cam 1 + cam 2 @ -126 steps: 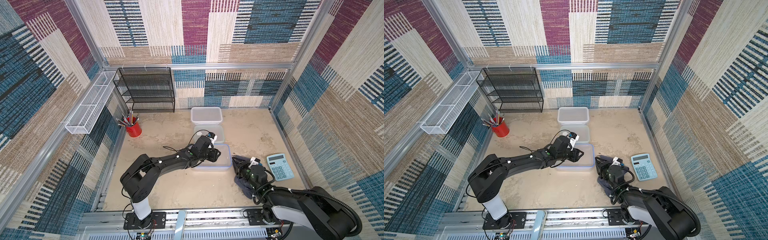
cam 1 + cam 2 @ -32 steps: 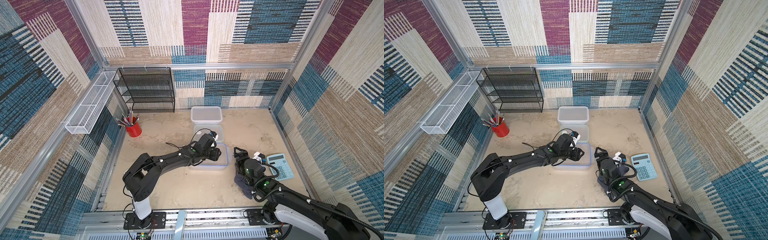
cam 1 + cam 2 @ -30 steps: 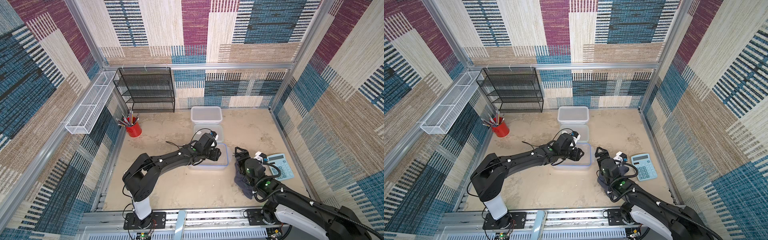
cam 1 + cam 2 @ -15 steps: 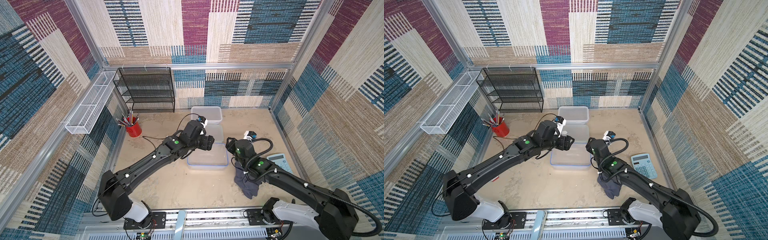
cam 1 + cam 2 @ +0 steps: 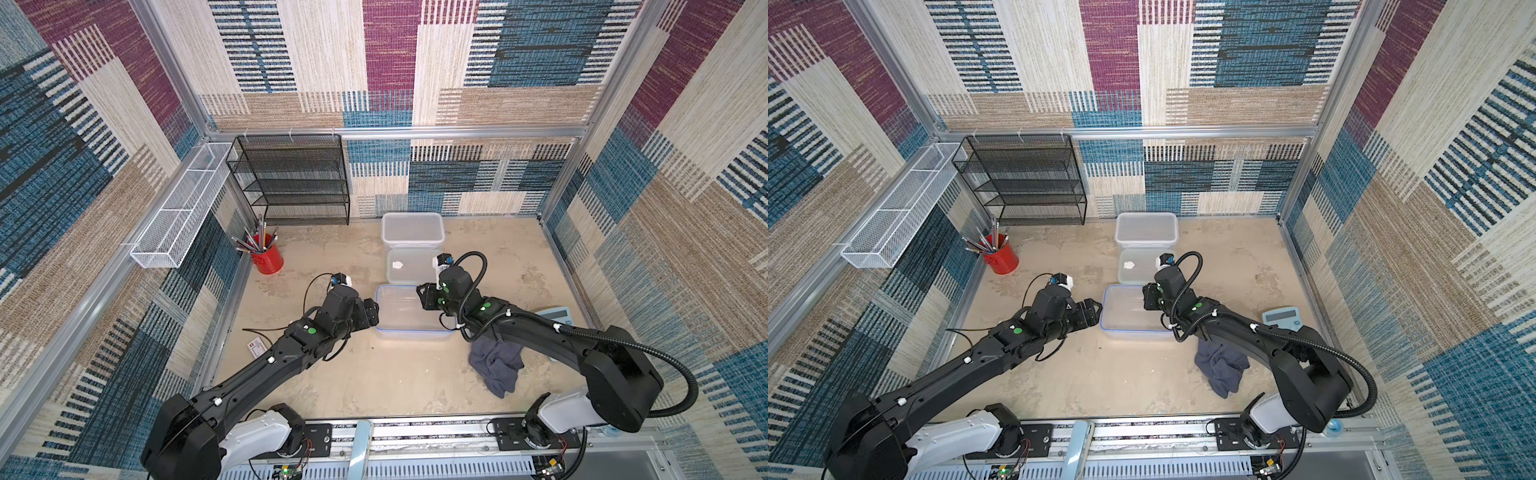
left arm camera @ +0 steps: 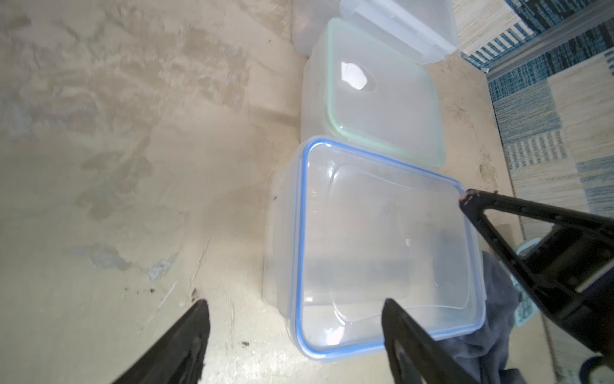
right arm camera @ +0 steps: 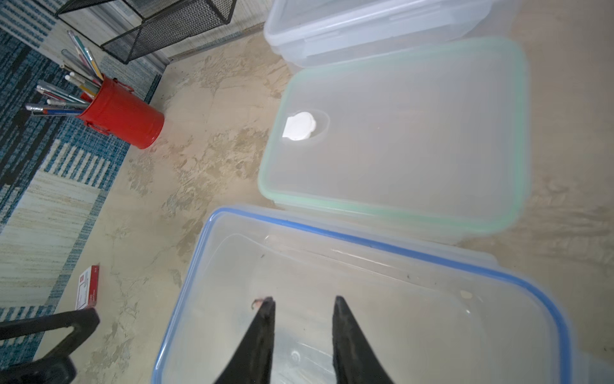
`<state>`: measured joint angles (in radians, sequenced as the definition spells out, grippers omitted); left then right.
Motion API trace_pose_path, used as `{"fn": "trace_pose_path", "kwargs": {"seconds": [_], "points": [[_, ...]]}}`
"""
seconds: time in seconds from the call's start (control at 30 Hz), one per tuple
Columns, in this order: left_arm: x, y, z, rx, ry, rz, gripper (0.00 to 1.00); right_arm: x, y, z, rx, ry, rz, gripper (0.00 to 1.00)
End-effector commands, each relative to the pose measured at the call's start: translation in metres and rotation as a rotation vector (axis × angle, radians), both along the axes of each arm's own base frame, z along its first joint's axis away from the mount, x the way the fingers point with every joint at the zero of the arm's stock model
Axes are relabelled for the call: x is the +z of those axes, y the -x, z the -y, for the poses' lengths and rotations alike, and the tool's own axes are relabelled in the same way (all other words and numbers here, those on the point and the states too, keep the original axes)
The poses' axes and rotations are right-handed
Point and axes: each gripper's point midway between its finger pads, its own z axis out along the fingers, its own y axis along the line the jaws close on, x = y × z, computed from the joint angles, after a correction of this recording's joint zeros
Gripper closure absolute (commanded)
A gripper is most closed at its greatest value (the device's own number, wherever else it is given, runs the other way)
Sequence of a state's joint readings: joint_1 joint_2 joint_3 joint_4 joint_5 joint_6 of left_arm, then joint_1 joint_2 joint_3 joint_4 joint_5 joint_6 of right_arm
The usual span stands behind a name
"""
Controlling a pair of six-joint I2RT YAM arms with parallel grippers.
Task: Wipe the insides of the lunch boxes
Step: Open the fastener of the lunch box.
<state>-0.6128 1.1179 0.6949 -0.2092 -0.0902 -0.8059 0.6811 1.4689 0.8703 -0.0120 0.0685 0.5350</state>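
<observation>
Three lunch boxes stand in a row, seen in both top views. The near lunch box (image 5: 399,332) (image 6: 279,232) carries a blue-rimmed lid (image 7: 382,292). A green-rimmed lid (image 7: 398,139) lies on the middle lunch box (image 5: 409,266). The far lunch box (image 5: 412,228) is frosted. My left gripper (image 5: 374,311) (image 6: 295,309) is wide open at the near box's left corner and holds nothing. My right gripper (image 5: 422,297) (image 7: 302,301) hovers over the blue-rimmed lid with its jaws a little apart and nothing between them. The grey cloth (image 5: 496,365) lies loose under my right arm.
A calculator (image 5: 557,316) lies right of the near box. A red pencil cup (image 5: 266,257), a black mesh shelf (image 5: 291,183) and a white wire basket (image 5: 183,208) stand at the back left. A small red-and-white card (image 5: 256,348) lies under my left arm.
My right gripper left the cloth, moved over the near box, and its jaws widened slightly. My left gripper drew back to the box's left side and opened wider.
</observation>
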Motion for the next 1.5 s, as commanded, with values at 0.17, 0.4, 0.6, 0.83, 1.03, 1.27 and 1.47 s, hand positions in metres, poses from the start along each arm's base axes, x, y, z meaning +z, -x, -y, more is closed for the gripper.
{"fn": "trace_pose_path", "kwargs": {"seconds": [0.17,0.4,0.6,0.83,1.03,1.27,1.47], "points": [[-0.009,-0.011,0.01,0.125,0.283,-0.042,0.17,-0.024,0.012,-0.022,0.165,0.01,-0.037,0.83],[-0.021,-0.013,0.023,0.155,0.444,-0.084,0.19,-0.054,0.026,-0.02,0.167,-0.006,-0.119,0.89],[-0.019,-0.018,0.027,0.19,0.556,-0.078,0.2,-0.076,0.04,-0.014,0.142,-0.031,-0.186,0.95],[-0.027,-0.024,0.032,0.224,0.668,-0.067,0.22,-0.091,0.049,-0.01,0.122,-0.05,-0.228,0.99],[-0.011,-0.032,0.039,0.209,0.752,-0.009,0.22,-0.102,0.053,-0.002,0.096,-0.031,-0.255,1.0],[-0.016,-0.037,0.057,0.179,0.837,-0.047,0.24,-0.11,0.059,-0.002,0.095,-0.048,-0.284,1.0],[-0.017,-0.039,0.062,0.177,0.94,-0.027,0.28,-0.116,0.063,0.0,0.09,-0.042,-0.306,1.0]]}}
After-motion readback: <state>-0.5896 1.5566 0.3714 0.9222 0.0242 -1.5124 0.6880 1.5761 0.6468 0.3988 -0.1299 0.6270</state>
